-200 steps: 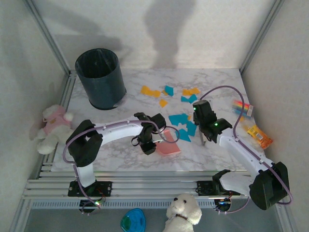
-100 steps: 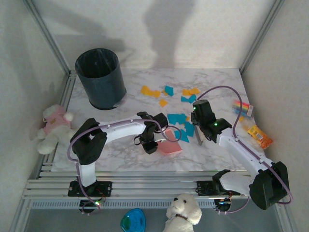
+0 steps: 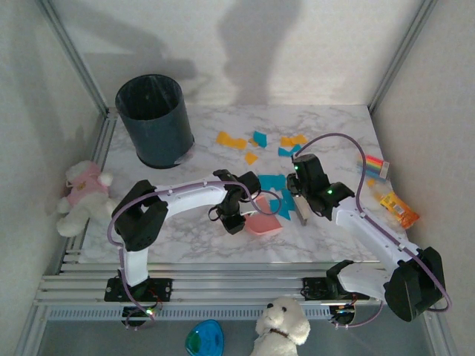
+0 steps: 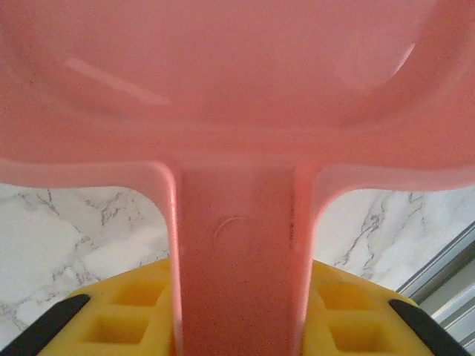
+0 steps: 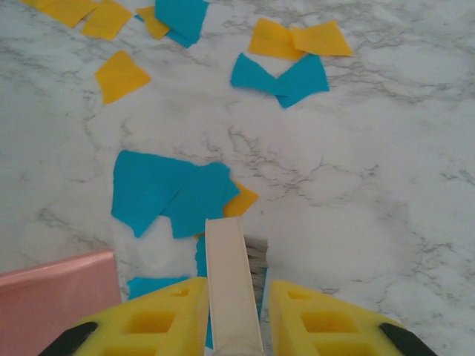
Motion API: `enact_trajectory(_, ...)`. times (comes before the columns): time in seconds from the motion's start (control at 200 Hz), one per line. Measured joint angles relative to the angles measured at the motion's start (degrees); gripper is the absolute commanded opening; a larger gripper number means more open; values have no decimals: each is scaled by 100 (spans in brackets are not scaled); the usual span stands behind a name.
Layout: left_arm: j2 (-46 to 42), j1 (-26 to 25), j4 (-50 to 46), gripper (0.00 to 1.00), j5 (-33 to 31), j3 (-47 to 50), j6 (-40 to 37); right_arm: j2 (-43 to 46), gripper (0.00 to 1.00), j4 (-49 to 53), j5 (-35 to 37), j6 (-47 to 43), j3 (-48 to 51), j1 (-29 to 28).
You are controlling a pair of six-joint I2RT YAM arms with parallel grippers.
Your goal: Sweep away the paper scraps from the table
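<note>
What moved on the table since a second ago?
The left gripper slid the pink dustpan right, toward the teal scraps. The right gripper swept its brush left to meet it, bunching those scraps. Both kept their grip. The bin and far scraps stayed put.

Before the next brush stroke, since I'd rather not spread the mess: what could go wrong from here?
1. The teal scraps lie flat and overlapped just ahead of the brush. A stroke may ride over them, or flick them past the pink dustpan rather than into it.
2. The far scraps, orange and teal, are scattered well beyond the dustpan, so one stroke would likely leave them on the table.
</note>
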State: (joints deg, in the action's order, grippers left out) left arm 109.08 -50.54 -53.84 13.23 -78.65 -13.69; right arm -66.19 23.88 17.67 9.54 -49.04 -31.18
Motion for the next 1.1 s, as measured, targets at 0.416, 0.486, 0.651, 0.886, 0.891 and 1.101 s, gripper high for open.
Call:
enact_trajectory(0.416, 72, 0, -4, 0, -70, -22, -4, 321, 0, 46, -74, -35, 0, -26)
enact_trajectory(0.486, 72, 0, -7, 0, -83, -22, -4, 382, 0, 44, 76, -13, 0, -26)
enact_trajectory(0.651, 72, 0, -4, 0, -90, -22, -2, 411, 0, 61, 564, 70, 0, -26)
enact_trajectory(0.886, 72, 0, -4, 0, -129, -44, -2, 271, 0, 26, 774, 138, 136, -26)
enact_trajectory(0.891, 72, 0, -2, 0, -129, -44, -2, 269, 0, 24, 772, 138, 142, -26)
enact_trajectory(1.101, 72, 0, -2, 0, -129, -44, 0, 243, 0, -251, 420, 24, 267, -33)
